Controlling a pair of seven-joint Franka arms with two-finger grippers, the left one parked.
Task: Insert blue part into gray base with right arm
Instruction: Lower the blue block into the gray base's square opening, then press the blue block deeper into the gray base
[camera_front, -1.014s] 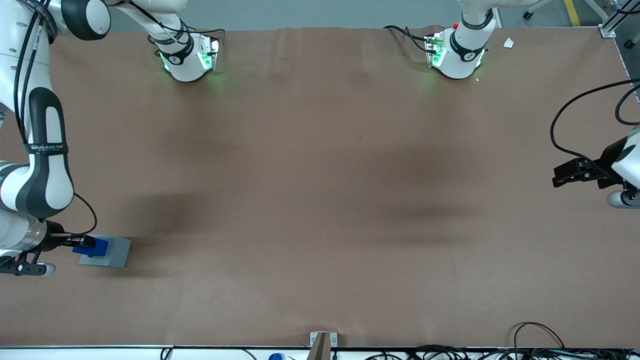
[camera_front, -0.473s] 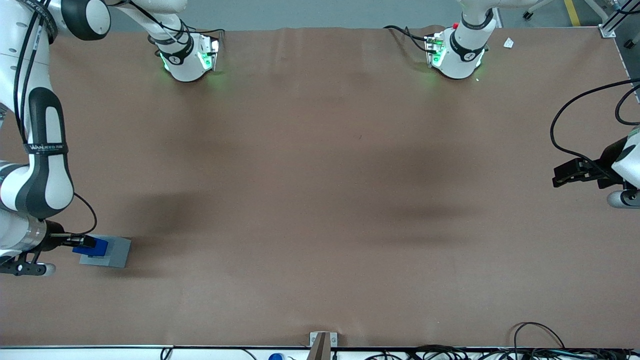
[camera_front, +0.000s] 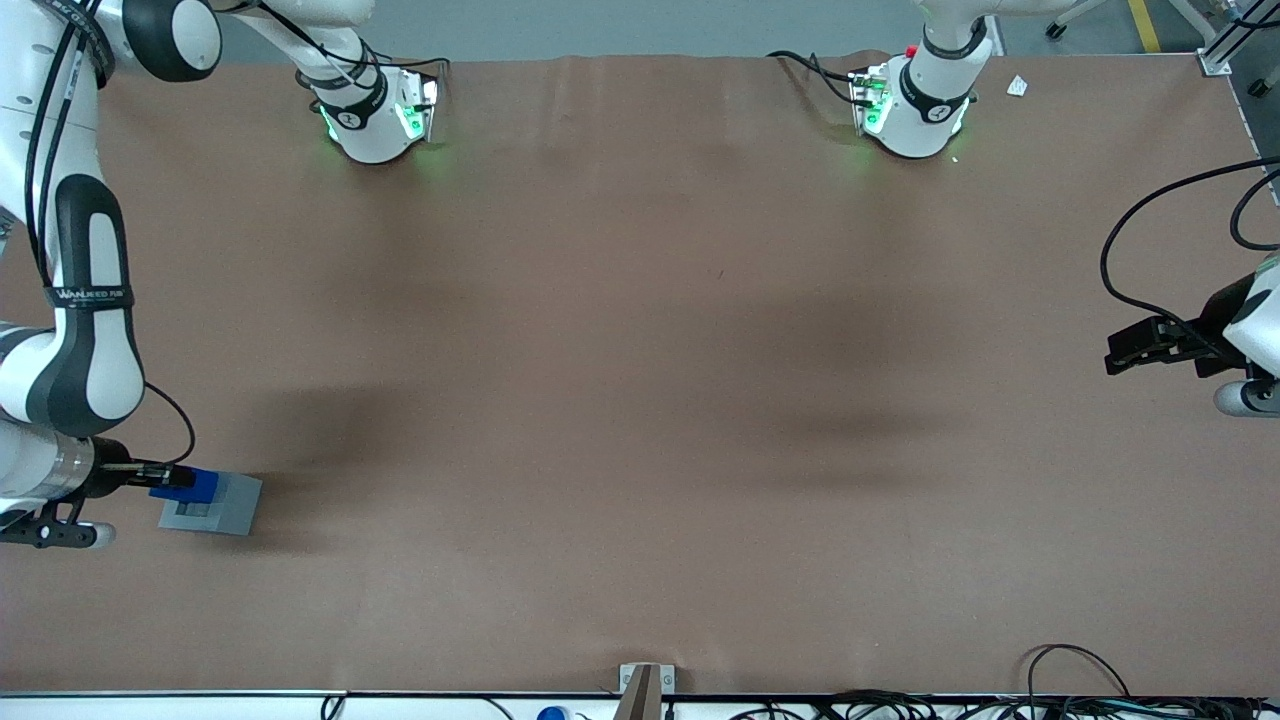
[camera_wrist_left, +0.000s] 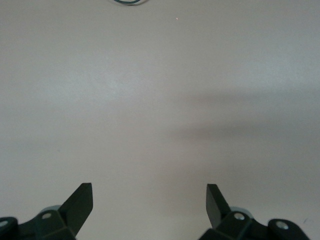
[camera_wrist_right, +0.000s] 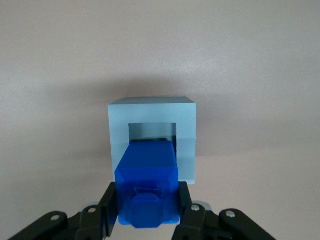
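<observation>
— Where's the working arm right now?

— The right arm is bent down at its own end of the table, on the side nearer the front camera. Its gripper is reaching out low over the gray base, and it's clamped on the blue part

— Clamped for certain?

— Yes. From the wrist camera you can see the gripper with a black finger pressed against each side of the blue part, one of the fingers flat against its flank. The block fills the gap between them

— And is the block in the box?

— Not seated. The gray base sits flat on the brown table, square recess facing up, and the blue part hangs over it with its leading end at the recess opening. Part of the opening shows as a dark strip past the tip of the block. Whether the tip is touching the rim or is just above it, I can't tell

— How does it line up?

— The block looks roughly centred across the recess, and its width comes close to that of the opening. From the front camera the blue sits above the base's edge nearest the gripper, covering a portion of the gray top
</observation>
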